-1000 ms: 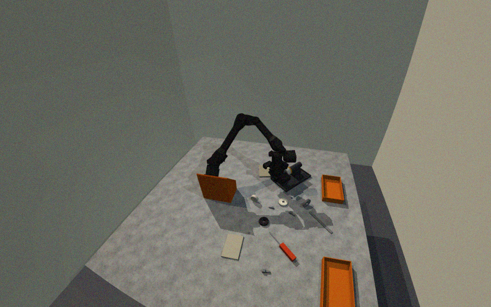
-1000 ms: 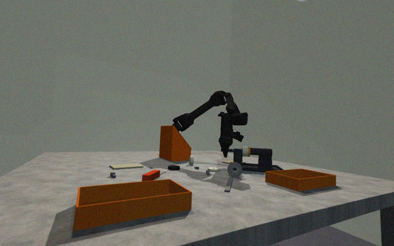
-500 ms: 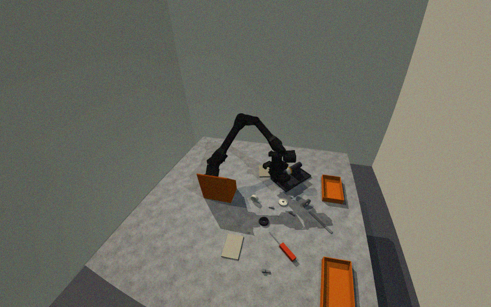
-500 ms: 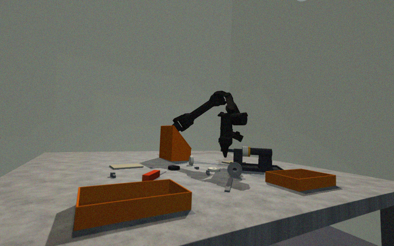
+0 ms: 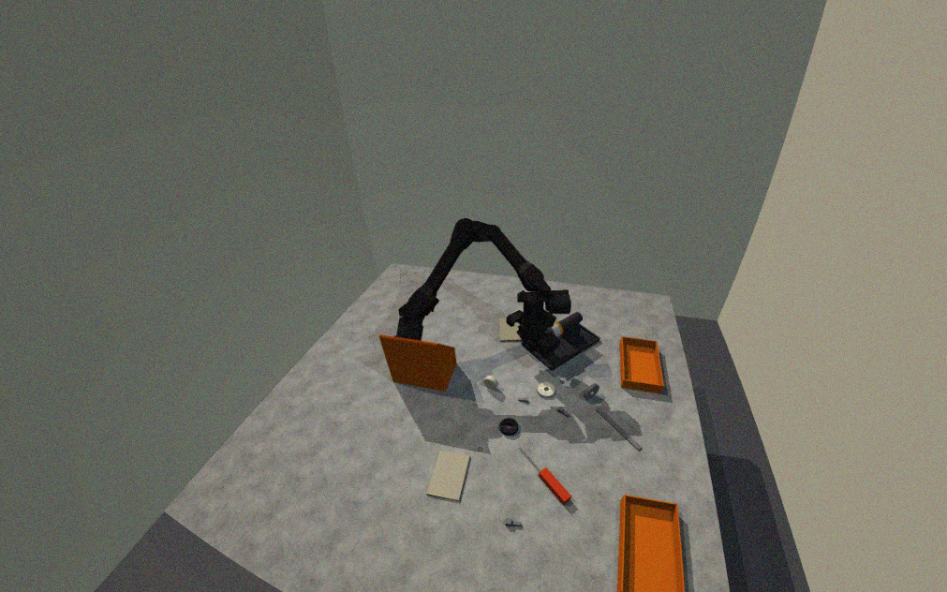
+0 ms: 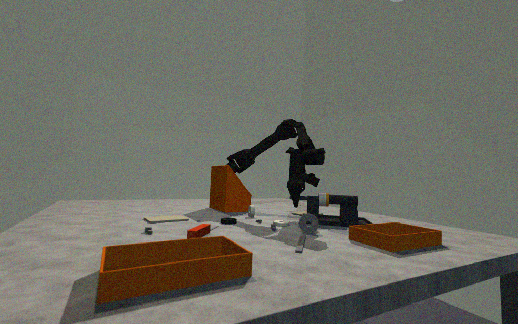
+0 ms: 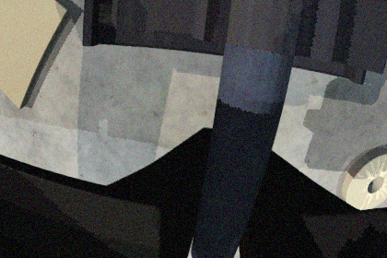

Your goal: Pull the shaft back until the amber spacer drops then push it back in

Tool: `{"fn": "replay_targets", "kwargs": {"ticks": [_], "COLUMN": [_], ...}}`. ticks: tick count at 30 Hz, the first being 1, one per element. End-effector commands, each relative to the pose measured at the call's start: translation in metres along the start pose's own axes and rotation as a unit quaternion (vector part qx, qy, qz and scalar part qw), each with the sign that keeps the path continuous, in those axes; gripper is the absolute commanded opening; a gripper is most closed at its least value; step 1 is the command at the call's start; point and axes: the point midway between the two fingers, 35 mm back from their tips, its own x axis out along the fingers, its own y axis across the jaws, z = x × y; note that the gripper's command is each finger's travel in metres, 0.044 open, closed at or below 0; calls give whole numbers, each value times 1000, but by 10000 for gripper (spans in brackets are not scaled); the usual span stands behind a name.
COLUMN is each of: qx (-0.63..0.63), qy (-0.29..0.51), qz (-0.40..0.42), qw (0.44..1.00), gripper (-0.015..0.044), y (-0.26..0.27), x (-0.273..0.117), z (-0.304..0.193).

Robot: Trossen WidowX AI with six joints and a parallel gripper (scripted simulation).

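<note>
1. Top: the gripper (image 5: 540, 345) (image 6: 295, 204) (image 7: 223, 141) reaches down at centre-right of the frame, over the near end of the fixture base (image 5: 554, 365) (image 6: 367, 221) (image 7: 158, 42). Amber spacer (image 5: 560, 326) (image 6: 327, 199) just visible by the housing block (image 5: 571, 321) (image 6: 348, 213); fingertips hidden.
2. Exterior: right of centre, shaft (image 6: 303, 198) (image 7: 249, 91) sticks out of the support post (image 6: 312, 205) toward the gripper, presumably gripped there for a straight pull. Amber spacer up on the line between post and housing, against the housing; pale spacers (image 6: 322, 199) sit post-side. Not dropped. Amber likely frees first as the shaft backs out; overpulling risks the pale ones.
3. Wrist: shaft runs top centre to bottom centre, fingers pinching it from both sides. Probably mid-pull; keep it slow and level.
</note>
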Motion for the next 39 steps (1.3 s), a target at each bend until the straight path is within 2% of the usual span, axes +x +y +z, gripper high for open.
{"fn": "replay_targets", "kwargs": {"ticks": [1,39], "qx": [-2,-2], "qy": [0,0], "qz": [1,1], "qw": [1000,1000], "gripper": [0,0], "y": [0,0], "x": [0,0], "z": [-1,-4]}}
